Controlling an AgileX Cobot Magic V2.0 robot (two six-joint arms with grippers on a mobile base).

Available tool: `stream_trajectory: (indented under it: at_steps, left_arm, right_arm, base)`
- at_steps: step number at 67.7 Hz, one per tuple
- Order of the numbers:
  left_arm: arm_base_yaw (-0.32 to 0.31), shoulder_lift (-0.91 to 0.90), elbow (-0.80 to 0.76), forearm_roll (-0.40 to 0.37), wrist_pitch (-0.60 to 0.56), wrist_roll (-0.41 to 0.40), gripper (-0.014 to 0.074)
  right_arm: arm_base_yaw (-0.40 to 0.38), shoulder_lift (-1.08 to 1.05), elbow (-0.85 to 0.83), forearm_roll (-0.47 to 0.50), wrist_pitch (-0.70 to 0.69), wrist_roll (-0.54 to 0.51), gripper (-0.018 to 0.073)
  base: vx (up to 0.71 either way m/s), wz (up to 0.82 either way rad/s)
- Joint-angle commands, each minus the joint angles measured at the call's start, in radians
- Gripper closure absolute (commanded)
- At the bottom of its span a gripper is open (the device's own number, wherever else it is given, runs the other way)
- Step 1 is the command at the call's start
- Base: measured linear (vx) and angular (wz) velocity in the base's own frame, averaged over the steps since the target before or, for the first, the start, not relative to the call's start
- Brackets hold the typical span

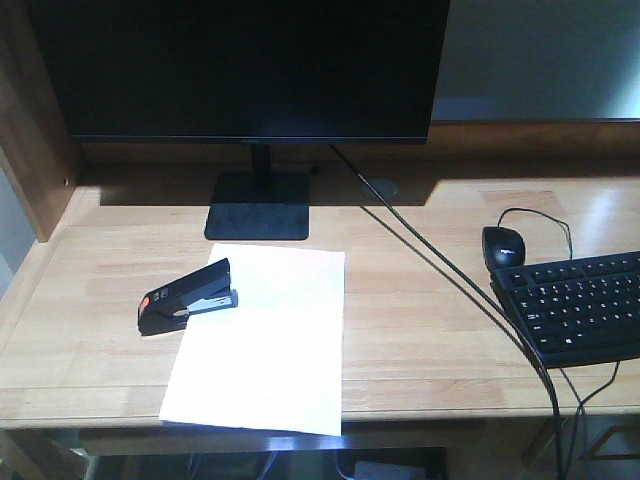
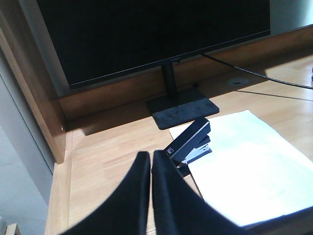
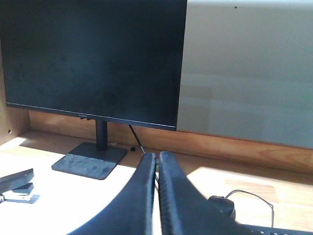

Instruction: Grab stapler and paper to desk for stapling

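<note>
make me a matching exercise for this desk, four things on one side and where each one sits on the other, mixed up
Things:
1. stapler
2. paper
3. mouse
4. monitor stand

Places:
A. far right, just behind the keyboard
B. at the back, under the dark screen
C. on the sheet's left edge
D. flat in the middle, reaching the desk's front edge

Pairs: 1-C, 2-D, 3-A, 4-B

A large black monitor (image 1: 240, 65) with a dark screen stands on a flat square base (image 1: 258, 205) at the back of a light wooden surface. Behind it runs a low wooden back rail (image 3: 234, 149), with a pale grey wall (image 3: 249, 68) above. A raised wooden side panel (image 2: 34, 93) closes the left edge. At the right lie a black keyboard (image 1: 585, 305) and a black wired mouse (image 1: 503, 246). A thin black cable (image 1: 450, 275) crosses diagonally. Bright light falls in patches, casting hard shadows.
</note>
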Motion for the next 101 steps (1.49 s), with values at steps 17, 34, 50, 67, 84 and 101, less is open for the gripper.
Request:
stream_trajectory:
  at_steps: [17, 34, 50, 67, 84, 101]
  left_arm:
    - [-0.002, 0.006, -0.023, 0.012, -0.078, -0.057, 0.0603]
    - [-0.002, 0.006, 0.107, 0.347, -0.258, -0.458, 0.0603]
    - [-0.002, 0.006, 0.241, 0.46, -0.398, -0.6, 0.0603]
    - [-0.002, 0.006, 0.308, 0.399, -0.485, -0.6, 0.0603]
    - [-0.002, 0.006, 0.308, 0.399, -0.467, -0.6, 0.0603]
    - [-0.002, 0.007, 0.306, 0.399, -0.468, -0.6, 0.0603]
  right_arm:
    - [-0.006, 0.01, -0.026, -0.02, -0.073, -0.009, 0.0568]
    - [-0.006, 0.01, -0.026, -0.02, -0.073, -0.009, 0.0568]
    - [-0.006, 0.01, -0.026, -0.02, -0.072, -0.009, 0.0568]
    - [-0.006, 0.01, -0.026, -0.02, -0.072, -0.009, 0.0568]
    - [-0.006, 0.01, -0.026, -0.02, -0.072, -0.009, 0.0568]
    - [-0.006, 0.01, -0.026, -0.02, -0.072, -0.009, 0.0568]
  base:
    - [0.0, 0.0]
    - [0.0, 0.0]
    - [0.0, 0.0]
    - [0.0, 0.0]
    - [0.0, 0.0]
    - [0.0, 0.0]
